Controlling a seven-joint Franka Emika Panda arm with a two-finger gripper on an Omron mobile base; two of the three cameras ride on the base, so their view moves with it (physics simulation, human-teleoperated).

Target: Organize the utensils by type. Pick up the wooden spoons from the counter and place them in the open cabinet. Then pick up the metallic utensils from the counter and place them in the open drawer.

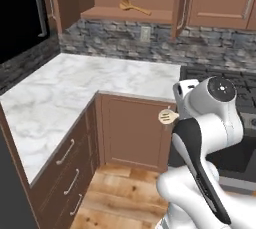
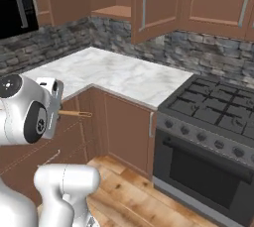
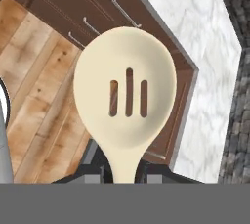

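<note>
My gripper is shut on a wooden spoon with a pale cream slotted bowl, held by the neck. The spoon's bowl pokes out left of my arm, over the floor in front of the corner base cabinets. Its tan handle sticks out to the right of the hand. A golden-brown wooden spoon lies on the bare shelf of the open cabinet, high above the counter. The same cabinet's shelf shows at the top of the right base view.
The open cabinet's door swings out toward me. A gas stove with an oven below stands right of the counter. A black appliance hangs at the upper left. Closed drawers line the left base cabinets.
</note>
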